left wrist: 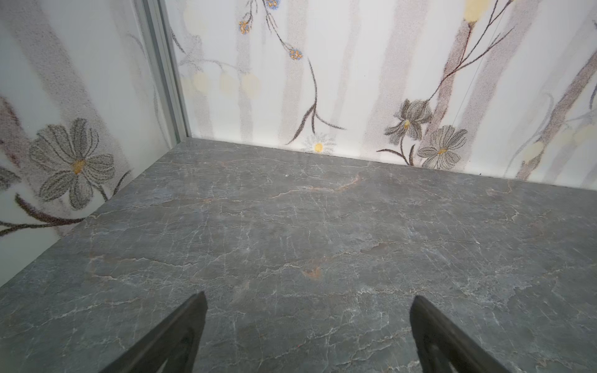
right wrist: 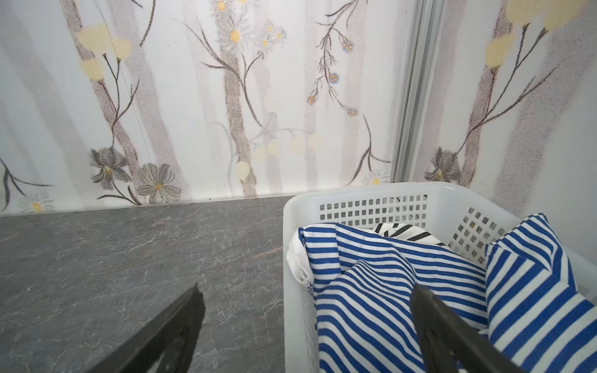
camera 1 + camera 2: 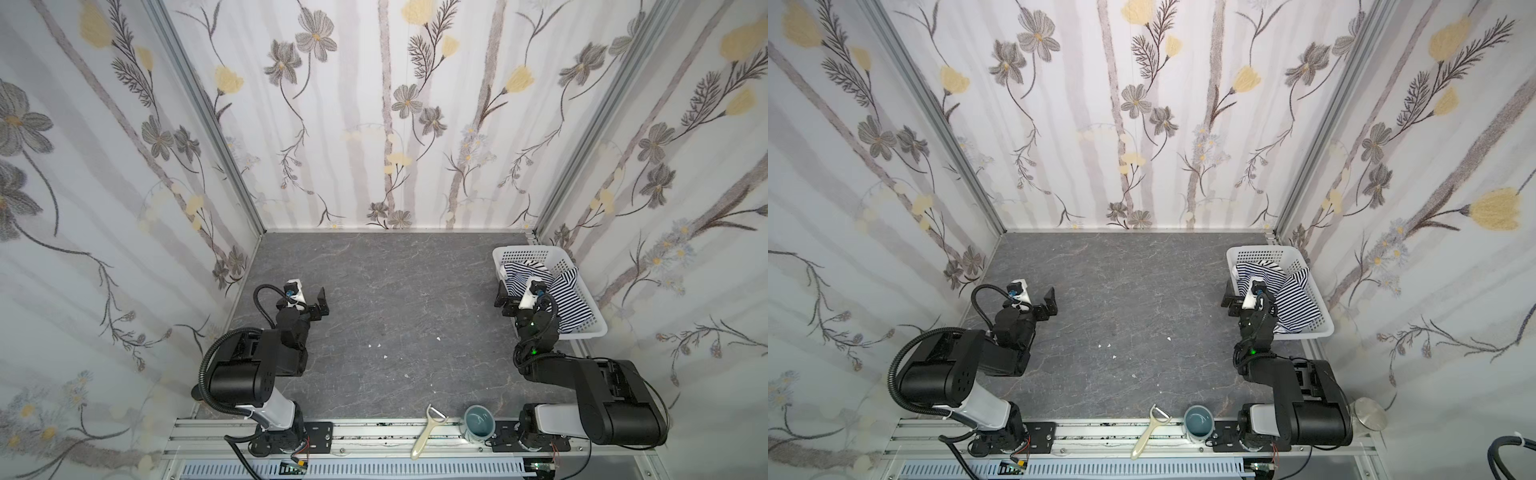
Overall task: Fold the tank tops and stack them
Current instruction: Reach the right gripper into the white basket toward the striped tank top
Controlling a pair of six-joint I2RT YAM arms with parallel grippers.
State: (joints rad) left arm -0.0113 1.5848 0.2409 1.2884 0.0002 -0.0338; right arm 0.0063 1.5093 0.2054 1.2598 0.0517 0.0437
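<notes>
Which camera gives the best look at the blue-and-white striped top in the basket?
The right wrist view: the blue-striped top lies in the white basket close up, stripes sharp. Both top views show it small, partly behind the right arm. The left wrist view misses it.

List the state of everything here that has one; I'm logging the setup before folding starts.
Basket: upright on the table, holding both tops.
Navy-striped tank top: unfolded, crumpled in the basket.
Black-striped tank top: in the basket, mostly buried under the navy one.
Left claw: open, empty, over bare table.
Right claw: open, empty, by the basket's edge.
Mug: upright on the front rail.
Peeler: lying flat across the front rail.
</notes>
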